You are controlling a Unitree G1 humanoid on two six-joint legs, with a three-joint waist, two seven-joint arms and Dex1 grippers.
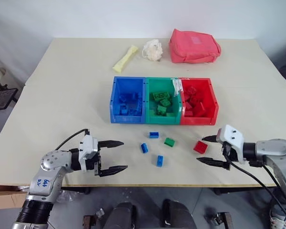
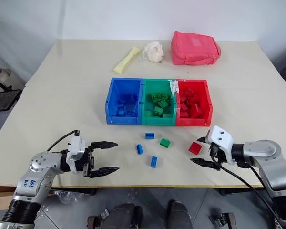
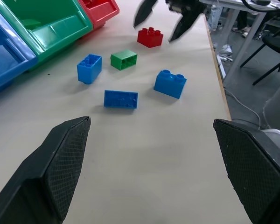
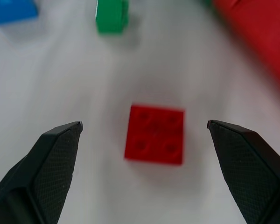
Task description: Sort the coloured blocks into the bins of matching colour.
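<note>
Clearly the right gripper (image 1: pixel 206 150) is lined up for the red block (image 1: pixel 200 147) – fingers spread wide either side, nothing held. The left gripper (image 1: pixel 113 156) waits open, empty. Three blue blocks and a green one lie loose before the bins (image 1: pixel 163 120) – each already part-filled.

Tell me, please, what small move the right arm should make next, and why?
Probably ease the right end effector forward and down until its open fingers straddle the small red studded plastic brick, then close. The brick lies loose on the table, centred just ahead of the gap between the fingers, apart from the green brick, and belongs in the red plastic bin.
</note>
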